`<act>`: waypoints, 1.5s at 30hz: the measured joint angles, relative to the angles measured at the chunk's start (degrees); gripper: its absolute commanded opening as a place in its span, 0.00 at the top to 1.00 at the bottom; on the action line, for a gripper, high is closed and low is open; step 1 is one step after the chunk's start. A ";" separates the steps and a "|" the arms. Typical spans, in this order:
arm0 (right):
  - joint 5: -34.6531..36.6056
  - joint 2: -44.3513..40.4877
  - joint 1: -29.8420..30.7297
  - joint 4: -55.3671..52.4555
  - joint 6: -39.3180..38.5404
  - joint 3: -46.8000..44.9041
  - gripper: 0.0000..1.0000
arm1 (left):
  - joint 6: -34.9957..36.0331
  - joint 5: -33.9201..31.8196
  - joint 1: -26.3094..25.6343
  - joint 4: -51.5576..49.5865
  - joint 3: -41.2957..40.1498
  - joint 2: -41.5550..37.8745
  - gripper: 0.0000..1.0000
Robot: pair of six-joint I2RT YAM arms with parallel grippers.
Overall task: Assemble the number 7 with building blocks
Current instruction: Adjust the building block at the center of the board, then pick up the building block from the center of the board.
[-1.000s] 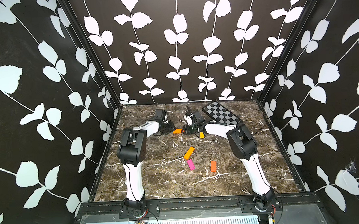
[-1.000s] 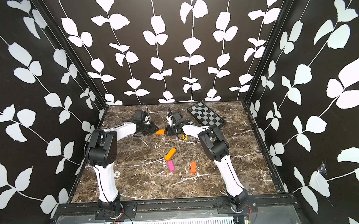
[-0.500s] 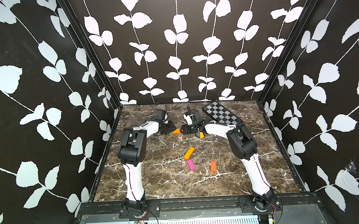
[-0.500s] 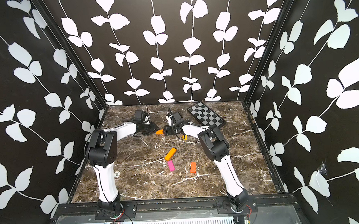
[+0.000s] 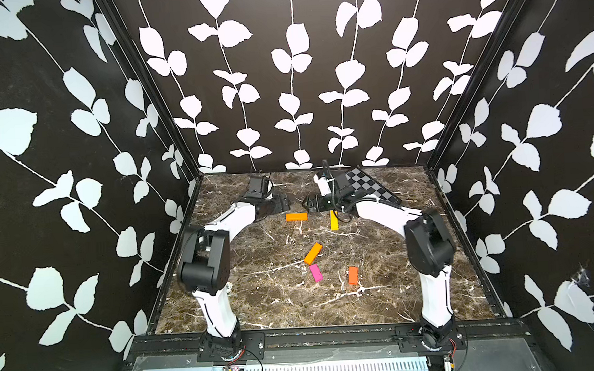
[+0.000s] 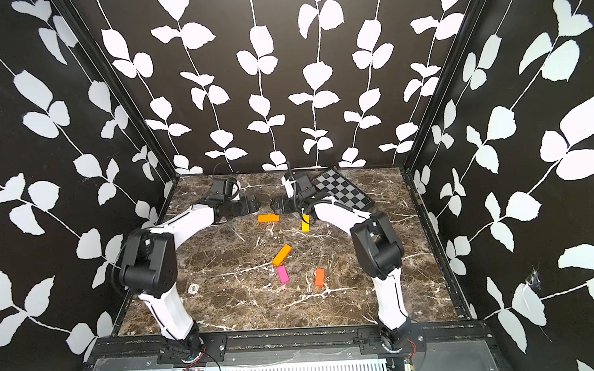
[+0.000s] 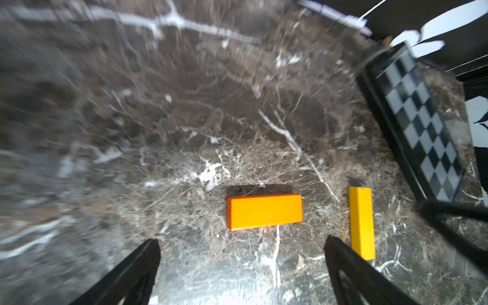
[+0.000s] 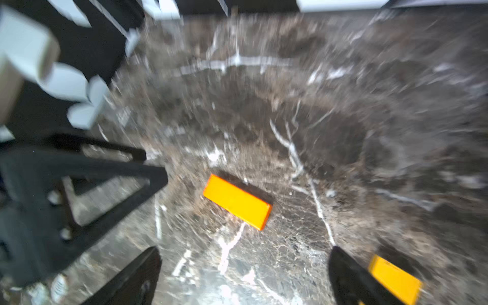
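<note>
In both top views the five building blocks (image 6: 282, 255) lie separate on the tabletop (image 5: 277, 299); the number 7 is not formed. One orange bar (image 5: 296, 216) lies crosswise near the far edge, just before my left end effector (image 5: 285, 203) and my right end effector (image 5: 308, 204). The yellow bar (image 5: 334, 220) is just beside it, its far end partly under my right arm. In the middle a second orange bar (image 5: 313, 253) lies tilted, the pink bar (image 5: 316, 272) at its near end; whether they touch I cannot tell. The red-orange bar (image 5: 353, 275) lies apart, toward the near edge. My right arm covers part of the checkered board (image 5: 372, 187) in the far right corner.

In the left wrist view my fingers (image 7: 137, 272) stand wide, holding nothing; the orange bar lies just ahead, and one finger hides an end of the yellow bar.

The right wrist view is blurred; the fingers there also stand wide and empty, and the border cuts the yellow bar.
</note>
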 measured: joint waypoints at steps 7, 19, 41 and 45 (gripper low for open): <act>5.38 -5.33 -0.61 -2.64 -4.72 -1.29 0.01 | 5.22 -3.54 -1.01 2.47 -2.86 -6.99 0.01; 16.74 -5.68 -3.52 -14.86 -6.71 -8.48 0.12 | 13.11 -10.21 -6.73 0.66 -5.97 -7.41 0.01; 13.70 -15.21 -3.04 -19.54 -5.35 -21.31 0.24 | 15.08 -8.17 -7.54 -2.71 -8.96 -7.69 0.02; 13.11 -18.67 1.27 -21.20 -5.16 -22.93 0.28 | 14.25 -10.36 -7.54 -4.24 -9.16 -7.69 0.01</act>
